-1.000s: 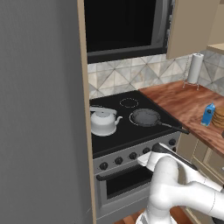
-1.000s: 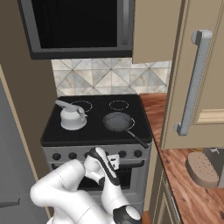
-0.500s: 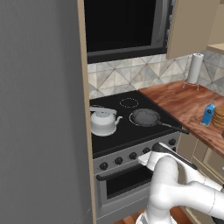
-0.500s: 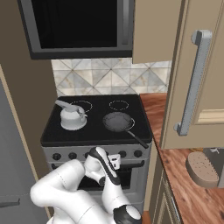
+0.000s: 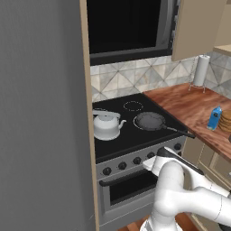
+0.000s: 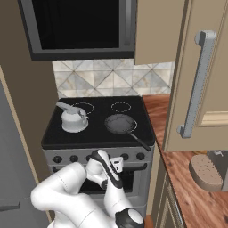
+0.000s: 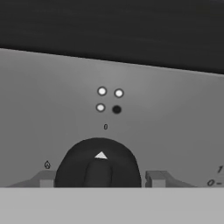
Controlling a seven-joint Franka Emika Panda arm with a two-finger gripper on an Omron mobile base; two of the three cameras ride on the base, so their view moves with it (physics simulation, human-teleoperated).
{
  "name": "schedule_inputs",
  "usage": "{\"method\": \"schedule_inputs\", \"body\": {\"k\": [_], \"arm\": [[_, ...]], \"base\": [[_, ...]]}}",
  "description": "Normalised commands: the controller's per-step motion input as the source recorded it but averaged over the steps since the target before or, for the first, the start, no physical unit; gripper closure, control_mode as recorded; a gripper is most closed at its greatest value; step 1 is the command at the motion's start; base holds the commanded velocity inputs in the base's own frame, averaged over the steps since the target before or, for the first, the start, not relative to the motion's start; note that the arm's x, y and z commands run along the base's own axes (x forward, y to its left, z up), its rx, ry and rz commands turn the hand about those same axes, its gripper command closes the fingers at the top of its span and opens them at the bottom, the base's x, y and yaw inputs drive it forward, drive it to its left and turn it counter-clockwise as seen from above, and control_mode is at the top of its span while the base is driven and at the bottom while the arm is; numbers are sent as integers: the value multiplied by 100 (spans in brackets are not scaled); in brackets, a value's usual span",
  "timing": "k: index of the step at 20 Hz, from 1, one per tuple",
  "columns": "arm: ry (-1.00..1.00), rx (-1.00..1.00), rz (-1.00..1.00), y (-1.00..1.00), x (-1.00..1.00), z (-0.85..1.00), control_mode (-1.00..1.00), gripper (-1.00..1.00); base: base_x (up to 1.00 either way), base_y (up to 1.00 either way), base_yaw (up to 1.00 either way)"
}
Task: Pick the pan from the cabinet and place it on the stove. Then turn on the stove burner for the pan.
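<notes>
- Home kitchen, rendered.
- Black glass stove [image 5: 135, 124] with knob row and oven door; white kettle [image 5: 106, 126] and dark pan [image 6: 119, 123] on top.
- Dark microwave [image 6: 80, 26] above, tiled backsplash [image 6: 111, 82] behind.
- Tan wall cabinet [image 6: 202, 75] with silver bar handle, wood countertop [image 5: 189, 106], paper towel roll [image 5: 200, 71].

Gripper [image 7: 98, 179] narrower vs 1 s ago.
</notes>
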Motion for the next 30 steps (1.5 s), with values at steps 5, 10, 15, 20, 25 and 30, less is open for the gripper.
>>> {"method": "schedule_inputs", "body": {"k": [5, 10, 15, 20, 25, 30], "arm": [[-2, -16, 0, 0, 0, 15, -100, 100], [-2, -27, 0, 0, -1, 19, -100, 100], [-3, -31, 0, 0, -4, 14, -100, 100], [-5, -34, 0, 0, -6, 18, -100, 100], [-9, -36, 0, 0, -8, 22, -100, 100], [-8, -34, 0, 1, -6, 31, -100, 100]], "base": [[0, 0, 0], [0, 0, 0], [0, 0, 0], [0, 0, 0], [0, 0, 0], [0, 0, 0]]}}
